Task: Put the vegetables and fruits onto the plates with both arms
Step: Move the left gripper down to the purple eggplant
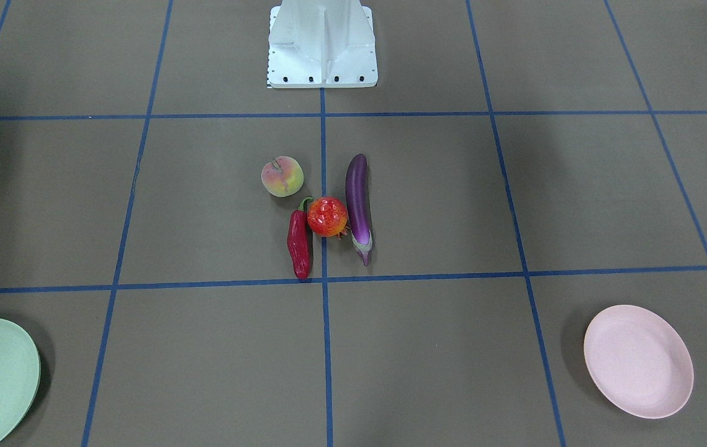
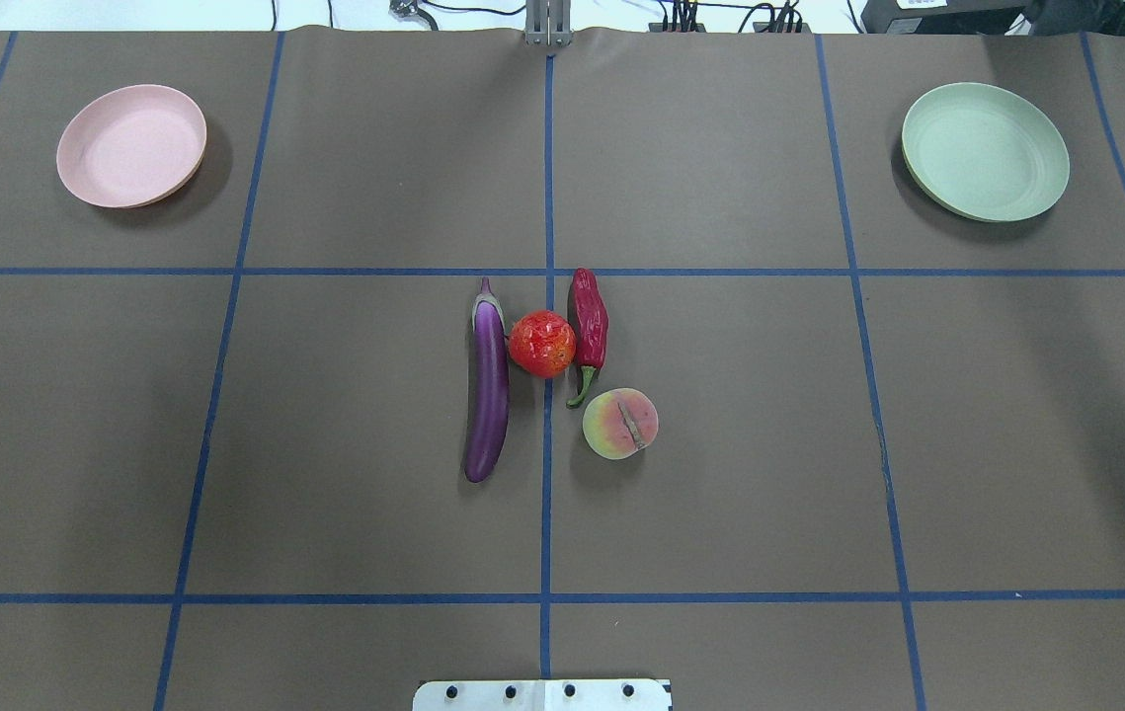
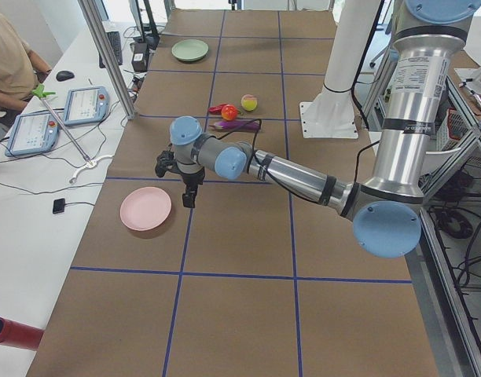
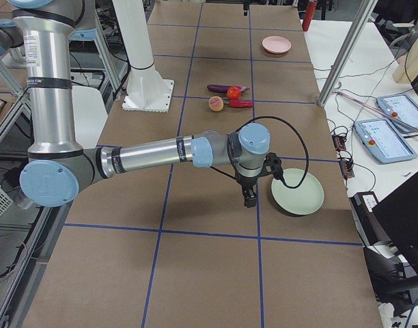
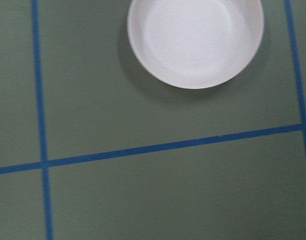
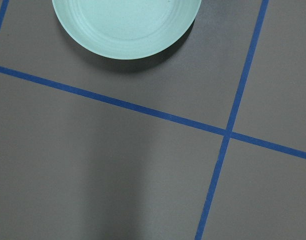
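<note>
The purple eggplant (image 1: 358,205) (image 2: 488,395), red-orange pomegranate (image 1: 327,216) (image 2: 541,344), dark-red chili (image 1: 299,245) (image 2: 589,321) and peach (image 1: 282,176) (image 2: 620,424) lie clustered at the table's centre. The empty pink plate (image 2: 131,145) (image 5: 195,40) sits far left, the empty mint green plate (image 2: 985,150) (image 6: 125,25) far right. My left gripper (image 3: 189,195) hangs above the table beside the pink plate (image 3: 145,209). My right gripper (image 4: 251,199) hangs beside the green plate (image 4: 297,192). Both are wide open. Both wrist views show no fingers.
The white base block (image 1: 322,46) (image 2: 542,694) stands at the robot's edge of the table. Blue tape lines grid the brown table. A side table with tablets (image 3: 85,105) and cables, metal posts (image 3: 107,55) and a seated operator (image 3: 9,63) are beyond the far edge.
</note>
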Available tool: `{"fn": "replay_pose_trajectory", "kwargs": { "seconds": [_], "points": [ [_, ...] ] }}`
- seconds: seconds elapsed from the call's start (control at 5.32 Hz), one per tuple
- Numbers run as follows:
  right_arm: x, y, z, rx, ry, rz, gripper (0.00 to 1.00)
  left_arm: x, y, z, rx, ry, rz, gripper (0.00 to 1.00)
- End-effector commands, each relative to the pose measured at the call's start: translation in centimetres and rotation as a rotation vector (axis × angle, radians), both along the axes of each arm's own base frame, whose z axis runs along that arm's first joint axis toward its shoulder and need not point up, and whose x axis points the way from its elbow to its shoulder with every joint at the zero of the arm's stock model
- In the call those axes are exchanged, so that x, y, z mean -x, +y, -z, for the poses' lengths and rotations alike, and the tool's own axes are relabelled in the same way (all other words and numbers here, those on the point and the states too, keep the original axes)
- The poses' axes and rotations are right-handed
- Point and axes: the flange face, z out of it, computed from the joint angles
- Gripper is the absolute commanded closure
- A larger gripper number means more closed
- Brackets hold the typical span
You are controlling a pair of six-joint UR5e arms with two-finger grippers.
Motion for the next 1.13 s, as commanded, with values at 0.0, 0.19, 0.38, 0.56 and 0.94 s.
{"fn": "replay_pose_trajectory", "kwargs": {
  "seconds": [0.0, 0.19, 0.38, 0.56, 0.94],
  "points": [
    [0.2, 0.0, 0.0, -0.001, -0.002, 0.004, 0.00, -13.8, 2.1, 10.6, 0.038, 0.054, 0.002, 0.00],
    [0.4, 0.0, 0.1, 0.002, -0.002, 0.006, 0.00, -18.3, 3.5, 14.3, 0.030, 0.086, -0.048, 0.00],
    [0.9, -0.1, 0.1, 0.001, -0.002, 0.014, 0.00, -24.7, 5.7, 17.5, 0.091, 0.092, -0.064, 0.00],
    [1.4, -0.2, 0.3, -0.001, -0.002, 0.022, 0.00, -31.0, 6.8, 19.4, 0.090, 0.055, -0.056, 0.00],
    [1.9, -0.2, 0.3, 0.000, -0.002, 0.030, 0.00, -37.0, 6.7, 23.4, 0.131, 0.039, -0.062, 0.00]
  ]
}}
